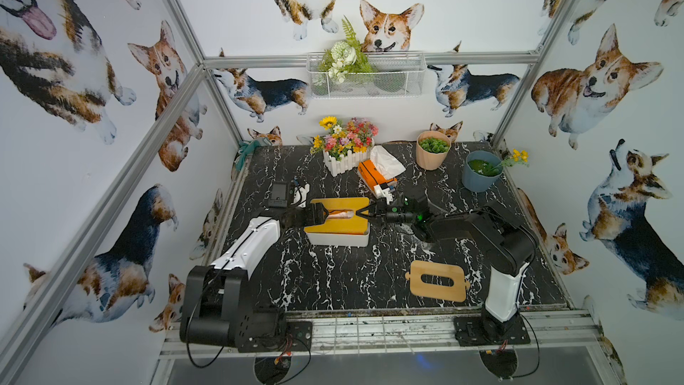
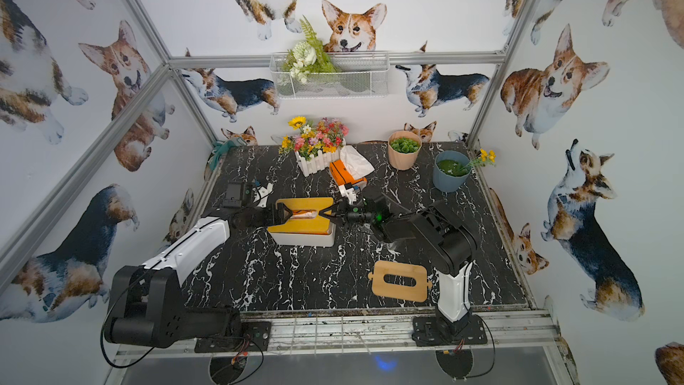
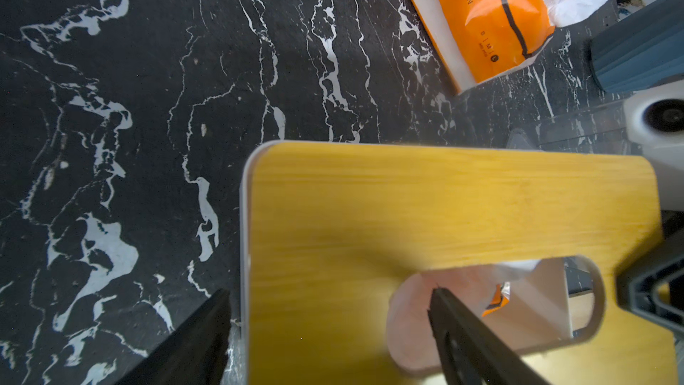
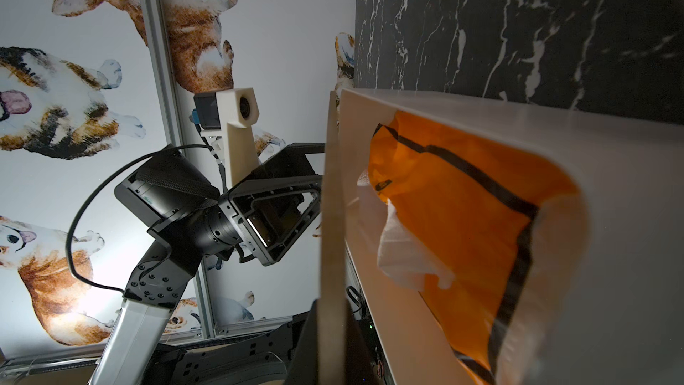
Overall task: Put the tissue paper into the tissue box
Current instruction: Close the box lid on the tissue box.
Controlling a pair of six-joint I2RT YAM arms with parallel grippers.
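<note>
a loose bamboo lid (image 1: 436, 282) lies near the front edge of the black marble table (image 1: 333, 283). the orange tissue pack (image 4: 462, 209) is inside the white tissue box (image 1: 338, 241), mid-table; my right pincer (image 1: 361, 213) pinches its yellow wooden lid (image 1: 335, 227), my left pincer (image 1: 327, 215) is spread. closing seems left.

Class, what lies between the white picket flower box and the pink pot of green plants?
An orange tissue pack with white tissue spilling out; both top views show it.

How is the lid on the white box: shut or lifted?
Lifted at one end: the right wrist view shows a gap between lid and box, orange pack inside.
</note>
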